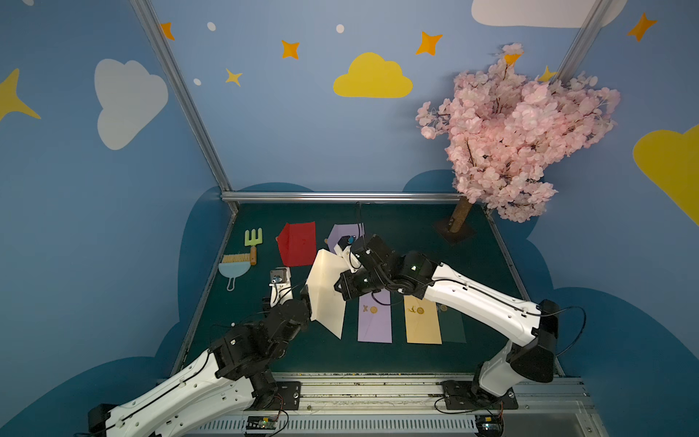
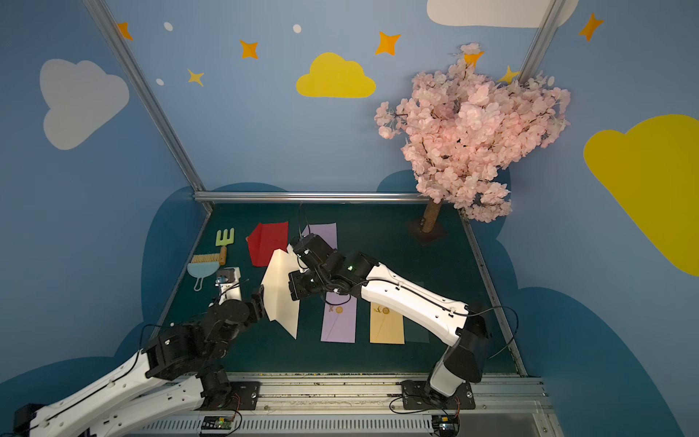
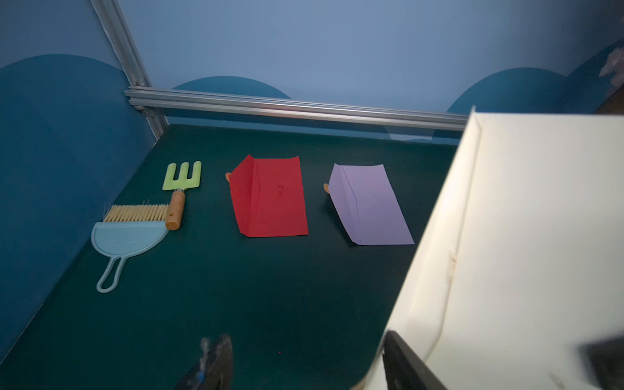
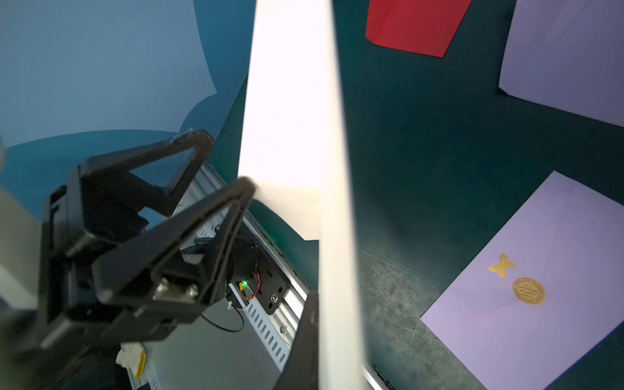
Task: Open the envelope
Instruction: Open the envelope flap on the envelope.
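Two grippers meet at a cream envelope (image 1: 327, 299), which hangs in the air above the green table (image 1: 378, 359), left of the middle and clear of the surface. It is tilted, with one corner pointing down. In both top views a crease runs along its length, and the two panels stand at an angle to each other. I cannot tell whether the bent panel is the flap.

The right gripper (image 1: 337, 284) is clamped on the envelope's right edge. In the right wrist view one of its dark fingers (image 4: 300, 337) lies flat against the paper.

The left gripper (image 4: 226, 160) is released, its jaws standing wide apart. One fingertip (image 4: 250, 184) touches the envelope's left edge, and the paper does not sit between the fingers.

At the back of the table lie a red envelope (image 1: 297, 244) and a purple one (image 3: 368, 206), each with its flap lifted. The right arm partly hides the purple one in the top views.

Nearer the front, a second purple envelope (image 1: 374, 318) and a tan envelope (image 1: 423, 321) lie flat side by side, each bearing a gold seal. A dark green envelope (image 1: 452, 325) lies just beside the tan one.

On the left edge sit a blue brush (image 1: 234, 268) and a green hand fork (image 1: 252, 240), touching. A pink blossom tree (image 1: 518, 132) stands in the far right corner.
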`<state>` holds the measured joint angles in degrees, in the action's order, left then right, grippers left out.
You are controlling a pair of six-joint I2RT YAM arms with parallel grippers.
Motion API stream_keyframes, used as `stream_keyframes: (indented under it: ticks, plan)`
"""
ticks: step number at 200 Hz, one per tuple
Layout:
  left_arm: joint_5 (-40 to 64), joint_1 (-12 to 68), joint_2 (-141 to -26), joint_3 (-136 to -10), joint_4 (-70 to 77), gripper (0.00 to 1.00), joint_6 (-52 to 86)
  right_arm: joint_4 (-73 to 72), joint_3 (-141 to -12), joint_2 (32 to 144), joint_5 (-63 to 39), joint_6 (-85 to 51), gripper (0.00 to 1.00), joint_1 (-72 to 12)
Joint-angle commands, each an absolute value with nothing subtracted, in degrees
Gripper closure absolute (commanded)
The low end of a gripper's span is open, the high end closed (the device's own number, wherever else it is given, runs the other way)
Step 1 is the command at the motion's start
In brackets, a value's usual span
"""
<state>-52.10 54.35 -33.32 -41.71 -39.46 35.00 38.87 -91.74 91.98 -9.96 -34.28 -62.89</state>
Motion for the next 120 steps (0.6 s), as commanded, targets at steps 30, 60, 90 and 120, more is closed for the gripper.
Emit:
stream_keyframes:
  ticks: [30,60,90,120]
  plan:
    - [-50.81,50.82,-31.46,-41.21,-43.97,0.28,33.78,29.76,-85.91,85.19,-23.72,-35.31,1.00,-63.53]
    - [-49.43,49.84,-31.82,-40.69,-41.90,0.27,32.96,23.28,-83.42,83.52,-30.48,-36.78,1.00,-63.70]
    - [-47.83,48.71,-32.61,-40.93,-40.47,0.27,32.04,16.71,-81.45,83.00,-36.10,-38.35,1.00,-64.12]
    - [-46.59,47.87,-31.36,-40.15,-38.08,0.26,30.81,15.09,-80.83,83.26,-37.48,-38.78,1.00,-64.08]
